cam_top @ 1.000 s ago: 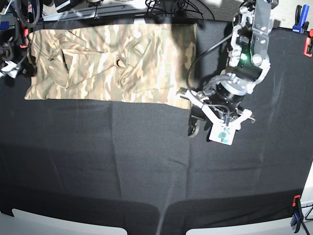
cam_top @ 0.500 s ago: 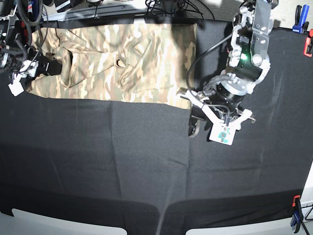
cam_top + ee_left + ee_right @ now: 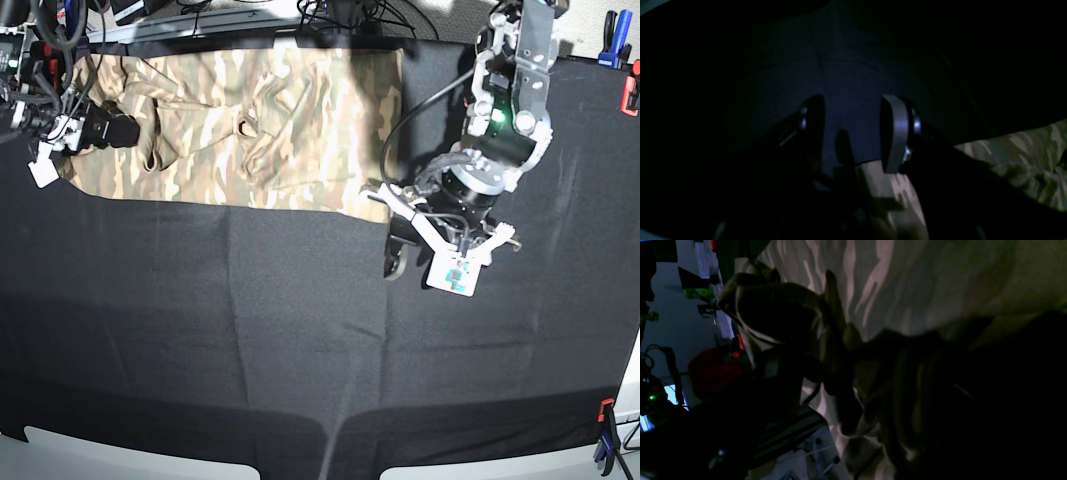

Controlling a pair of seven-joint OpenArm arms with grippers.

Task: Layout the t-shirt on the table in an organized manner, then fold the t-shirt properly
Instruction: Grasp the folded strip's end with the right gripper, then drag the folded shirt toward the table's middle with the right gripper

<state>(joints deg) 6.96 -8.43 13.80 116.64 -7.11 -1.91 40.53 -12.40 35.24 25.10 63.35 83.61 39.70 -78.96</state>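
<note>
- Two pincers are at work on opposite ends of the t-shirt (image 3: 240,130), which lies along the far edge of the black bench (image 3: 250,330).
- The left pincer (image 3: 853,133) stands part open over the shirt's near corner; bare bench cloth shows between its fingers (image 3: 895,133), and nothing is gripped. A strip of camouflage cloth sits just below the fingertips, though contact cannot be told.
- The right pincer (image 3: 110,130) is moving slowly at the shirt's other end with its jaws spread wide; the wrist view is too dark to tell whether cloth is caught between them.
- The shirt's long axis runs side to side across the bench, parallel to the far edge. Its body is creased and bunched near the right pincer.
- The base view alone shows the whole shirt and both arms. The right wrist view adds a raised fold of cloth (image 3: 780,313) close to the lens.
</note>
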